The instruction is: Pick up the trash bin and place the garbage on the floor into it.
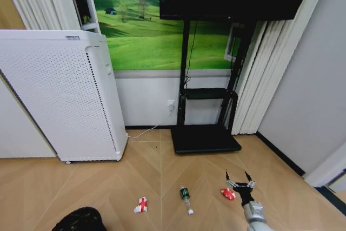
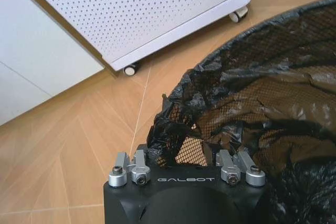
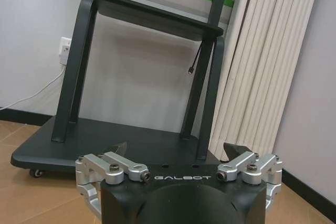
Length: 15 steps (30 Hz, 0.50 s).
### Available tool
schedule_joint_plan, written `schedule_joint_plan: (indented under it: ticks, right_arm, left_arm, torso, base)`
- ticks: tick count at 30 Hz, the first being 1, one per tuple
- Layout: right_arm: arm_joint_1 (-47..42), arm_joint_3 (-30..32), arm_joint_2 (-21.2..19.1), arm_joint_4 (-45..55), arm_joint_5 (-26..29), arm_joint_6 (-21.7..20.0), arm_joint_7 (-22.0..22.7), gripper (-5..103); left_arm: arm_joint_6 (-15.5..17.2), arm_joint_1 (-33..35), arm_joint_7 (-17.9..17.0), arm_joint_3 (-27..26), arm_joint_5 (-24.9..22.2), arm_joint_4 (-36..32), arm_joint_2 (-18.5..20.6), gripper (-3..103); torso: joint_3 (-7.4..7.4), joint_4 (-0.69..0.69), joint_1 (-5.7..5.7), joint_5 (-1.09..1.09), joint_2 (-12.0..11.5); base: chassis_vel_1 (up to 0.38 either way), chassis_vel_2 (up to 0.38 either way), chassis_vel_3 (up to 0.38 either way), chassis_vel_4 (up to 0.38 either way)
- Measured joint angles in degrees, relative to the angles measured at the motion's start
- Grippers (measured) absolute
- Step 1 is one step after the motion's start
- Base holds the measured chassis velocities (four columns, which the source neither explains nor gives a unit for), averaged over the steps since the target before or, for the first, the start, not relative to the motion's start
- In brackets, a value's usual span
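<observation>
3 litter pieces (image 1: 186,196) on bare floor; right gripper (image 1: 240,181) spread above red piece (image 1: 227,193).

bin (image 1: 79,220) far left | wrapper (image 1: 141,204) | bottle (image 1: 186,198) | flat piece (image 1: 227,193) right

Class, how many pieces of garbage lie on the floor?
3: the red-and-white wrapper leftmost, the clear bottle in the middle, the flattened red piece by the right end effector.

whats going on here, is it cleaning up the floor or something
The left gripper is closing on the rim of the lined trash bin at the robot's left. The right gripper, fingers open, hovers by the flattened red piece. The bottle and wrapper lie on the wooden floor.
</observation>
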Motion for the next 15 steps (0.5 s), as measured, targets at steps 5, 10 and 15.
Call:
schedule_joint_plan:
  ticks: [5,10,15]
  right_arm:
    - [-0.4,0.3,-0.1,0.5,-0.2,0.0,0.1,100]
    - [-0.6,0.3,0.0,1.4,-0.3,0.0,0.1,100]
    - [-0.9,0.4,0.1,1.7,-0.3,0.0,0.2,100]
  left_arm:
    - [-1.1,-1.4,-0.7,0.6,0.2,-0.8,0.0,39]
    - [-1.2,-1.9,-1.0,1.0,0.2,-2.2,0.2,22]
    - [-1.5,-2.3,-1.4,1.1,0.0,-2.9,0.4,14]
  torso:
    - [0.01,-0.08,0.01,-0.05,0.0]
    - [0.00,-0.03,0.01,-0.05,0.0]
    - [0.00,-0.02,0.01,-0.03,0.0]
  base:
    - [-0.013,-0.001,-0.005,-0.012]
    - [0.000,0.000,0.000,0.000]
    - [0.000,0.000,0.000,0.000]
